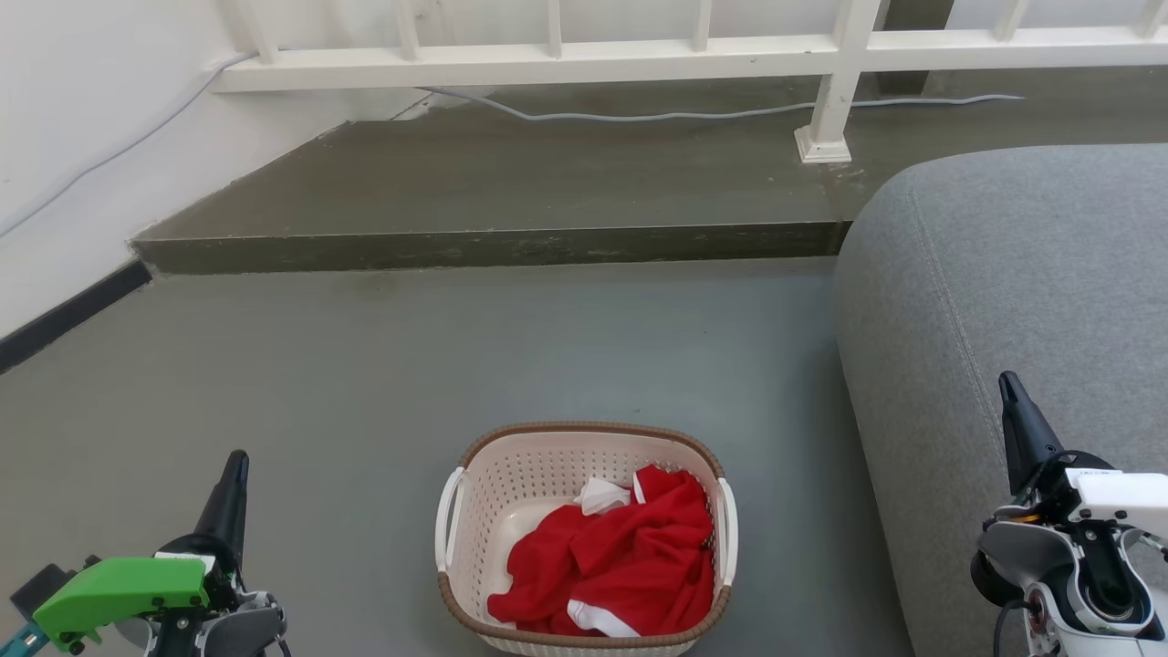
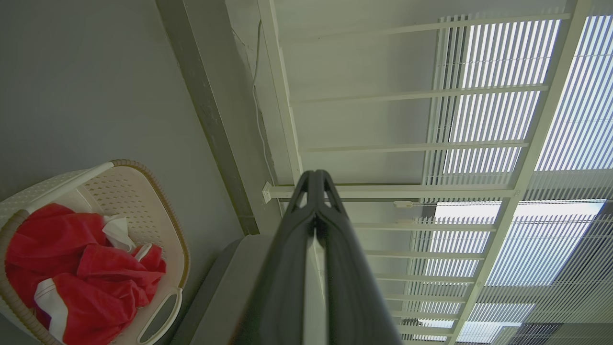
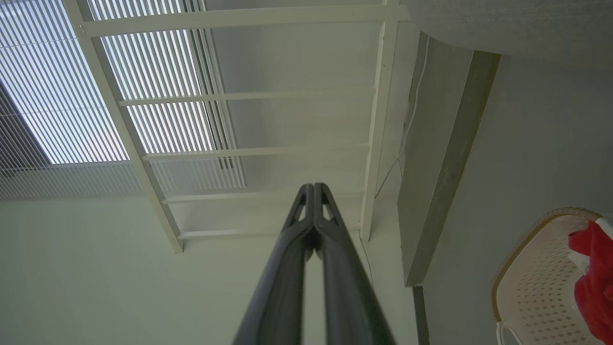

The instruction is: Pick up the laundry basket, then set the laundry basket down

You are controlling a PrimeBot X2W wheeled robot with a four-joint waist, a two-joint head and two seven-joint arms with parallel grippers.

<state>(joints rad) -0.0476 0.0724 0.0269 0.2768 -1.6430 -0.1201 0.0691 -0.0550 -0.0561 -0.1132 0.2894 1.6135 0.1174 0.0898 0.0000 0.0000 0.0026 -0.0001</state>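
The laundry basket (image 1: 511, 474), cream perforated plastic with a brown woven rim and white side handles, stands on the grey floor at the bottom centre of the head view, with red and white clothing (image 1: 620, 557) inside. It also shows at the lower left of the left wrist view, the laundry basket (image 2: 158, 211), and at the lower right of the right wrist view, the laundry basket (image 3: 536, 273). My left gripper (image 1: 235, 459) is well to the basket's left, shut and empty, fingertips together (image 2: 315, 176). My right gripper (image 1: 1006, 381) is far to the right over the sofa, shut and empty (image 3: 313, 188).
A grey sofa (image 1: 1022, 274) fills the right side, close to the basket's right handle. A raised concrete step (image 1: 493, 246) crosses the floor ahead, with a white railing (image 1: 566, 59) and a cable (image 1: 639, 116) behind it. A white wall (image 1: 82, 137) stands at left.
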